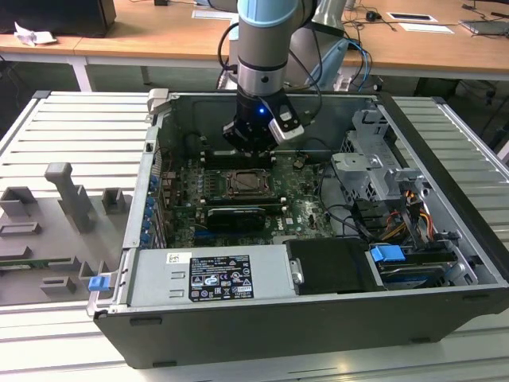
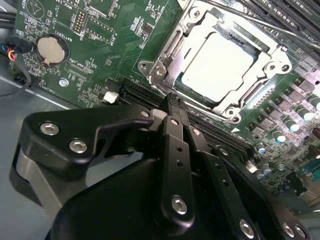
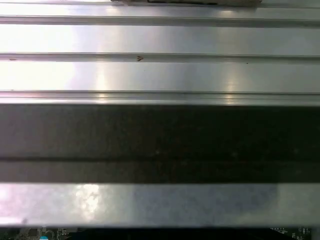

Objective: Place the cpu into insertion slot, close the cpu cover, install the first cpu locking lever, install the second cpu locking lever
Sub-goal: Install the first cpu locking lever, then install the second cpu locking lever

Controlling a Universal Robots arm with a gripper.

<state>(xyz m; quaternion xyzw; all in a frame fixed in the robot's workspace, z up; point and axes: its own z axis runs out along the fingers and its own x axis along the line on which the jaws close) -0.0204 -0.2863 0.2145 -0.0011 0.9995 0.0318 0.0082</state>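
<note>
Inside the open computer case, we see the cpu seated in the insertion slot, the cpu cover framing it. Our claw hangs just beside the socket, fingers pinched together on nothing.

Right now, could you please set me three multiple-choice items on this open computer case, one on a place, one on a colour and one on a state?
1. Where does the cpu lie?
A. in the insertion slot
B. on the grey table outside the case
C. on the power supply

2. What colour is the circuit board around the slot?
A. red
B. green
C. white

3. How does the cpu cover stand?
A. taken off the board
B. upright, fully open
C. folded down flat around the chip

Answers:
1 A: in the second wrist view the pale chip sits inside the insertion slot.
2 B: the board shows green in that view.
3 C: the shiny frame lies flat around the chip, with the gripper close beside the socket.
</note>
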